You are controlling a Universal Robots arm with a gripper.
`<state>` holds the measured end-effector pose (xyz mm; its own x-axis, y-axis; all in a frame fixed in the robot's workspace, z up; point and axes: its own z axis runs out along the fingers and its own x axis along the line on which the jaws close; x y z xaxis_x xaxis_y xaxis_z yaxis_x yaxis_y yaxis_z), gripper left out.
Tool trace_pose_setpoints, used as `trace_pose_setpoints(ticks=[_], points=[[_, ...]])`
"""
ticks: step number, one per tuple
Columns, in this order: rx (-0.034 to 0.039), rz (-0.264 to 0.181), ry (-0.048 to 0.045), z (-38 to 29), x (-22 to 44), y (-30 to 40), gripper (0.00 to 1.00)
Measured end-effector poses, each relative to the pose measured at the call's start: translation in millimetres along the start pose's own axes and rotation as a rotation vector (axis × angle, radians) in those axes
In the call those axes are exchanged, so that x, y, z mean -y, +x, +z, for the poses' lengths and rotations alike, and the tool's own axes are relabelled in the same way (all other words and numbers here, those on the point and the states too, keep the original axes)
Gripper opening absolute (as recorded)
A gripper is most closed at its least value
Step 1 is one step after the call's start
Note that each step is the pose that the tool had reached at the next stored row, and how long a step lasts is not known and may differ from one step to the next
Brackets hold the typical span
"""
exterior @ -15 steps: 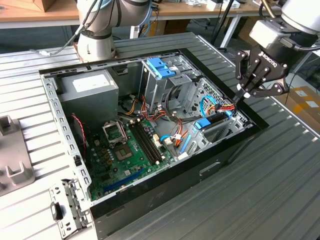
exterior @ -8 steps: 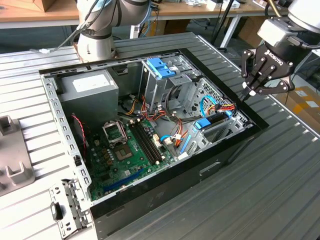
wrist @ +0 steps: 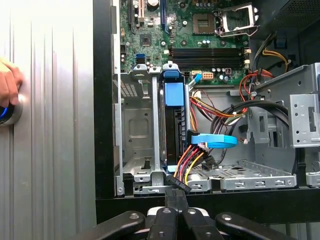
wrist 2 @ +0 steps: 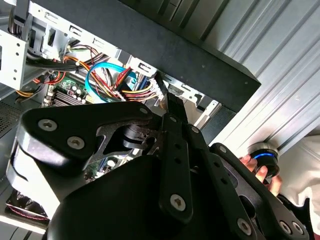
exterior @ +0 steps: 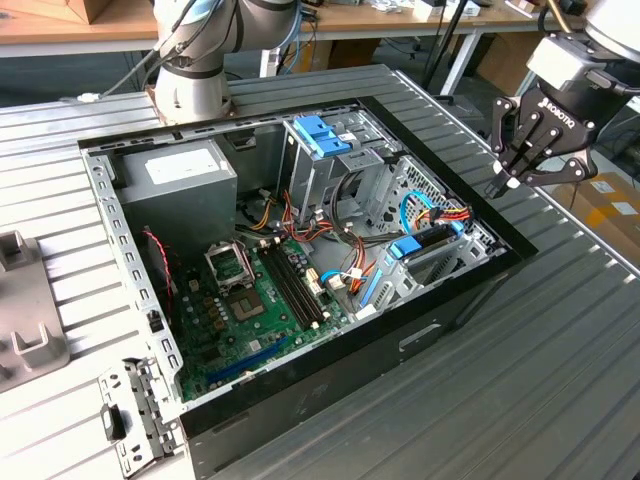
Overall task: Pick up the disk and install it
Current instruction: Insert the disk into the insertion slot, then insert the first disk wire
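Beside the open case (exterior: 330, 380) the gripper (exterior: 508, 180) hangs empty — fingers pressed together — disk (wrist: 174, 125) seated in its bay.

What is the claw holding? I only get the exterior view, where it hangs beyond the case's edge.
Observer: Nothing. In the first wrist view the claw is empty, with its fingertips pressed together, just outside the case.
Operator: And the disk?
Observer: The disk stands on edge in a bay of the case. Its blue tab is at the end away from the claw, and coloured wires are at the end nearest it.
Operator: Anyone nearby?
Observer: Yes, a hand rests on a round button on the table.
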<state>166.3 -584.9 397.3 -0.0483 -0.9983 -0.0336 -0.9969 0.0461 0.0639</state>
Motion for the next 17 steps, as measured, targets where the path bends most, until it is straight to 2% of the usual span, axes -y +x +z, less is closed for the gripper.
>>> trace_pose_setpoints(ticks=[10, 14, 17], points=[[-0.0001, -0.002, 0.0000, 0.0, 0.1, 0.0, 0.10], [-0.0023, -0.037, -0.0012, 0.0, 0.2, 0.0, 0.10], [-0.0026, -0.041, -0.0014, 0.0, 0.2, 0.0, 0.10]])
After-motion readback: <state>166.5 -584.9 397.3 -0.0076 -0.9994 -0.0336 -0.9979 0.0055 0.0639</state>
